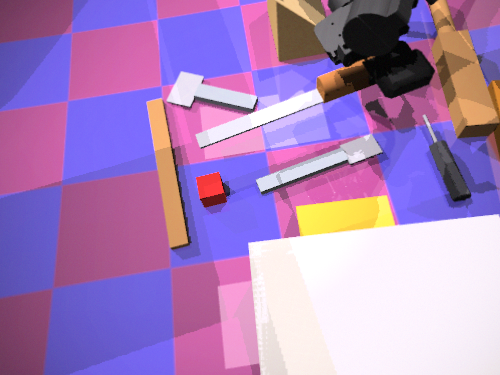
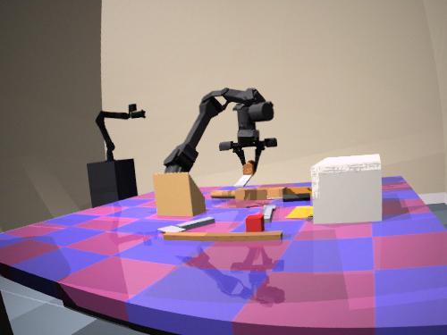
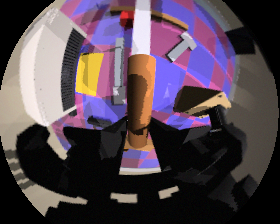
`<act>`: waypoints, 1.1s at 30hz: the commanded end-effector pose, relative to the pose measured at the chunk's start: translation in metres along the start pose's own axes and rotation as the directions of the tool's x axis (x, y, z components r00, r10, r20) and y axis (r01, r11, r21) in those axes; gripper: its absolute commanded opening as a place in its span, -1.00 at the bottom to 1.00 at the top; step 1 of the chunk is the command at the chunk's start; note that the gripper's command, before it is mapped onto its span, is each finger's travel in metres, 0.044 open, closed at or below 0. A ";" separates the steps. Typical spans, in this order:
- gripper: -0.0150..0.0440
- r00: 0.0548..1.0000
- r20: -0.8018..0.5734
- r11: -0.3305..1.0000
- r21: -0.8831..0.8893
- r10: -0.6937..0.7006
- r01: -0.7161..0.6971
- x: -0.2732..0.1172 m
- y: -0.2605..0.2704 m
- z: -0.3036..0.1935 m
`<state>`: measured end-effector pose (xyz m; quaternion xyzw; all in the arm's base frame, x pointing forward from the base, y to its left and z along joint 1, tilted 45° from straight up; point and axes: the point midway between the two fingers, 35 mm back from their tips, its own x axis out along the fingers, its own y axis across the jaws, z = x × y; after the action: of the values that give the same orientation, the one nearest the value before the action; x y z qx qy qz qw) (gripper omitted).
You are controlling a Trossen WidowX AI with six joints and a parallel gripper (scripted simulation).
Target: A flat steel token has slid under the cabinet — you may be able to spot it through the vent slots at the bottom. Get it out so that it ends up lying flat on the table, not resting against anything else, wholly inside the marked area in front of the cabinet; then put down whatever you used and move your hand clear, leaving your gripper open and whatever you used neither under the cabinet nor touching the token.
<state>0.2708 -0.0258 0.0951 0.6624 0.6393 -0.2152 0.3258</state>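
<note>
My gripper (image 1: pixel 372 72) (image 2: pixel 248 167) (image 3: pixel 138 118) is shut on the orange-brown handle of a long tool with a flat, pale blade (image 1: pixel 265 115) (image 2: pixel 242 181) (image 3: pixel 141 30). The tool is held above the table, and its blade points away from the hand toward the wooden bar's side. The white cabinet (image 1: pixel 400 285) (image 2: pixel 348 196) (image 3: pixel 45 70) has dark vent slots (image 3: pixel 72 75), seen in the wrist view. The yellow marked area (image 1: pixel 345 217) (image 2: pixel 299 212) (image 3: pixel 90 74) lies in front of them. The steel token cannot be made out in any view.
Two grey T-shaped pieces (image 1: pixel 225 97) (image 1: pixel 310 170) lie on either side below the blade. A red cube (image 1: pixel 211 187) (image 2: pixel 255 223) stands near a wooden bar (image 1: pixel 167 175) (image 2: pixel 223 236). A dark-handled screwdriver (image 1: pixel 450 170), a large wooden piece (image 1: pixel 465 80) and a tan wedge block (image 1: pixel 295 30) (image 2: pixel 174 195) are around.
</note>
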 end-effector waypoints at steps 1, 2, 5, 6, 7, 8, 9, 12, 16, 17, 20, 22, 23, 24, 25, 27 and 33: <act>-0.49 1.000 0.021 1.000 -0.012 0.008 -0.007 -0.011 0.001 0.001; -0.49 1.000 0.021 1.000 -0.012 0.008 -0.007 -0.011 0.001 0.001; -0.49 1.000 0.021 1.000 -0.012 0.007 -0.007 -0.012 -0.003 0.005; -0.49 1.000 0.021 1.000 -0.012 0.007 -0.007 -0.013 -0.005 0.006; -0.49 1.000 0.021 1.000 -0.012 0.007 -0.007 -0.013 -0.007 0.008; -0.49 1.000 0.021 1.000 -0.012 0.007 -0.007 -0.013 -0.009 0.010; -0.49 1.000 0.021 1.000 -0.012 0.007 -0.007 -0.014 -0.010 0.011; -0.49 1.000 0.021 1.000 -0.012 0.007 -0.007 -0.014 -0.014 0.015; -0.49 1.000 0.022 1.000 -0.011 0.007 -0.006 -0.014 -0.020 0.021; -0.49 1.000 0.022 1.000 -0.011 0.007 -0.006 -0.014 -0.022 0.022; -0.49 1.000 0.022 1.000 -0.011 0.006 -0.006 -0.014 -0.026 0.026; -0.49 1.000 0.022 1.000 -0.011 0.006 -0.006 -0.014 -0.028 0.029; -0.49 1.000 0.022 1.000 -0.013 0.006 -0.006 -0.014 -0.028 0.029; -0.49 1.000 0.022 1.000 -0.013 0.006 -0.006 -0.014 -0.028 0.029; -0.49 1.000 0.022 1.000 -0.014 0.006 -0.006 -0.014 -0.028 0.028; -0.49 1.000 0.022 1.000 -0.017 0.006 -0.006 -0.014 -0.028 0.027; -0.49 1.000 0.022 0.999 -0.033 0.006 -0.005 -0.014 -0.028 0.019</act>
<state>0.2454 -0.0511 0.0832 0.6604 0.6380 -0.2132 0.3338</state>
